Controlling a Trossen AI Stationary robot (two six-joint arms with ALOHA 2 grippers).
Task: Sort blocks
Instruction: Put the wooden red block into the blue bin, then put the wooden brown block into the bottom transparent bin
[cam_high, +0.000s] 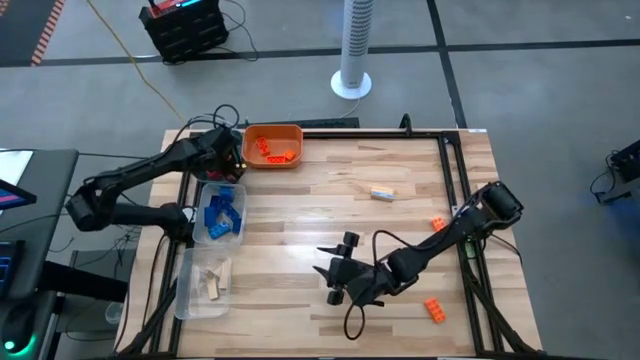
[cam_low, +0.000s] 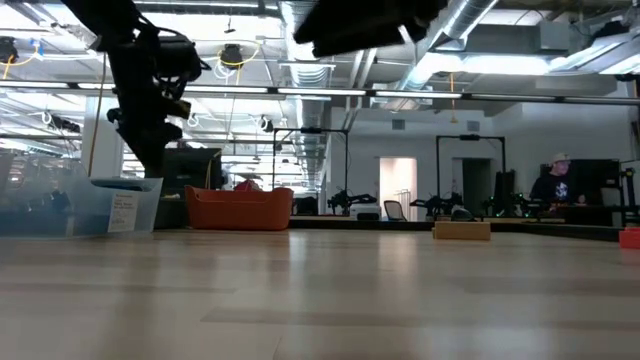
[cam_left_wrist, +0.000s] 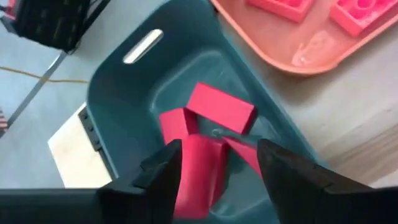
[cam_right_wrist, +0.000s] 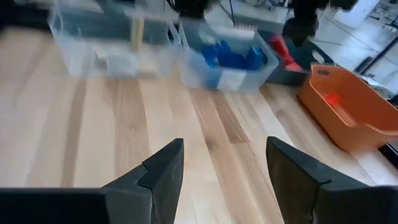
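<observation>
A wooden table (cam_high: 330, 215) seen from above carries four containers along its left side. At the far left corner sits a teal tray (cam_left_wrist: 124, 93), mostly hidden under the left arm in the overhead view; the left wrist view looks down into it and shows several red blocks (cam_left_wrist: 217, 109) lying in a loose heap on its floor. Just beside it is an orange tray (cam_high: 272, 146) holding a few orange blocks (cam_high: 266, 149). Nearer along the left edge stands a clear bin (cam_high: 221, 214) filled with blue blocks (cam_high: 222, 210), and nearest of all a second clear bin (cam_high: 203, 283) with a few pale wooden blocks (cam_high: 213, 281). Unsorted pieces lie on the open tabletop — a pale wooden block with a blue end (cam_high: 382, 193) past the centre, one orange block (cam_high: 438, 224) near the right rail and another orange block (cam_high: 433, 310) near the front right. The left gripper (cam_left_wrist: 217, 165) hangs directly over the teal tray with its fingers parted; a red block shows between them, and whether they touch it cannot be told. The right arm reaches high across the front middle of the table — the right gripper (cam_right_wrist: 224, 165) hovers above bare wood, fingers spread wide and gripping nothing, pointing toward the row of containers.
</observation>
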